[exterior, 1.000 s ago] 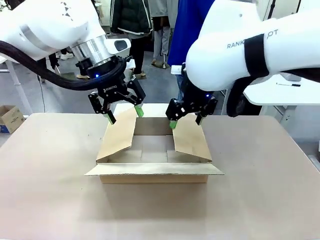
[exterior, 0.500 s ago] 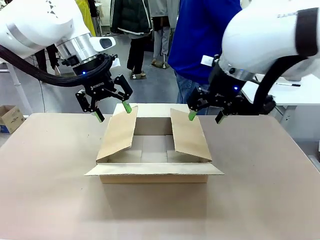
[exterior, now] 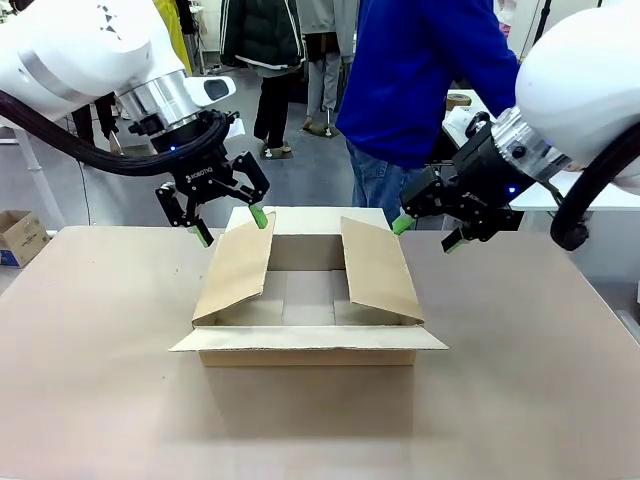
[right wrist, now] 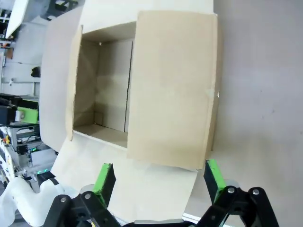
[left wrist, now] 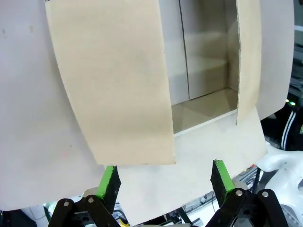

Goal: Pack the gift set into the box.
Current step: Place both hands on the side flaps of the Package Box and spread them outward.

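Observation:
The box (exterior: 308,300) stands open in the middle of the table, its two side flaps leaning up and inward, its inside bare. My left gripper (exterior: 231,226) hovers open above the top edge of the left flap (left wrist: 113,85), fingers apart and holding nothing. My right gripper (exterior: 428,232) is open too, off to the right of the right flap (right wrist: 170,90) and clear of it. The box shows from above in both wrist views (left wrist: 203,61) (right wrist: 102,85). The gift set is out of view.
A person in a blue top (exterior: 420,70) stands at the far side of the table just behind the box. A small printed carton (exterior: 20,236) sits on the floor at the left. Bare tabletop (exterior: 520,400) surrounds the box.
My right gripper has swung out from over the box's right flap to the right, away from it. My left gripper shifted a little left, staying open.

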